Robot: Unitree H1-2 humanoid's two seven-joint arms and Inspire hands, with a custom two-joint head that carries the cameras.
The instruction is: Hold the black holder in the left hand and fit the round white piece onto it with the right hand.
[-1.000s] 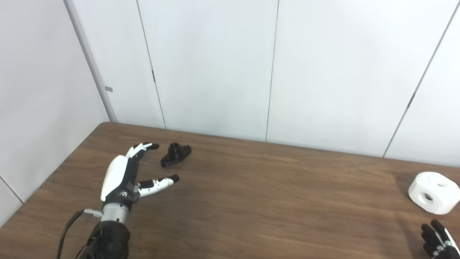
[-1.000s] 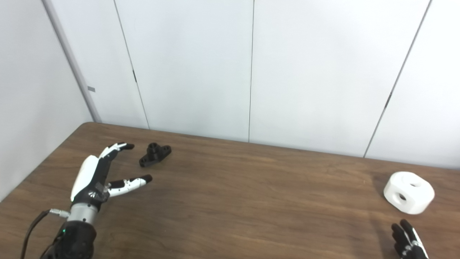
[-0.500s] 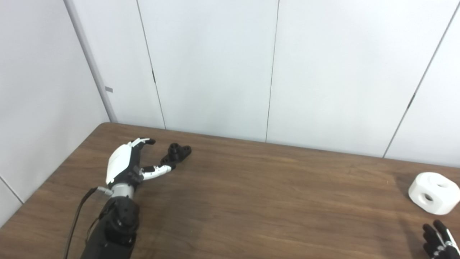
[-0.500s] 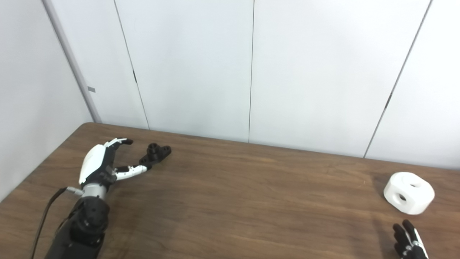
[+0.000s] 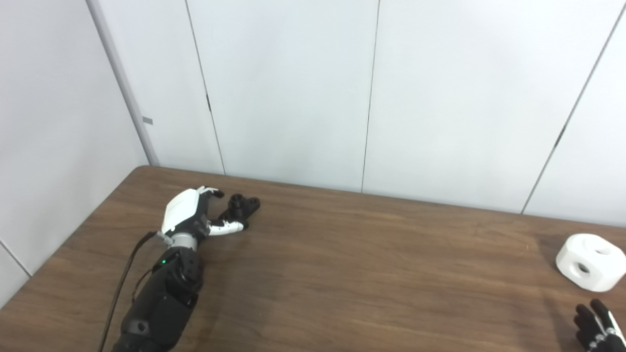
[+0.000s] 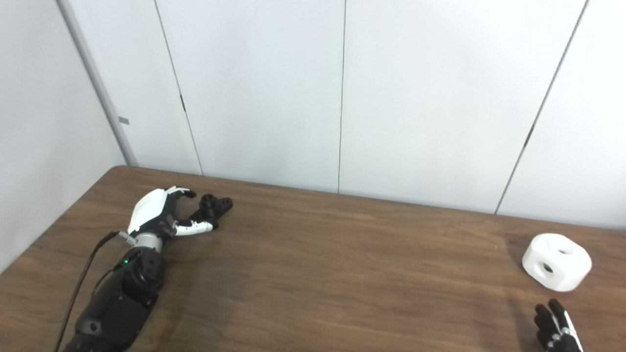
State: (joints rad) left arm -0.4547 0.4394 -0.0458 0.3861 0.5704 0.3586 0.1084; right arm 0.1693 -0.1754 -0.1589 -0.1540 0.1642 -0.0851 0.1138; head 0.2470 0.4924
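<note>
Brown wood-grain worktop (image 5: 342,274) fills the lower half of the left eye view. Near its far left corner lies the small black plastic holder (image 5: 242,206), resting flat. The white-backed left hand (image 5: 188,217) is at it, fingers (image 5: 211,192) spread apart behind it and thumb in front, not clenched on it.

From the right eye view, the round white piece with holes (image 6: 556,261) sits at the right edge. The right hand (image 6: 555,330) shows only black fingertips; I cannot tell its state.
</note>
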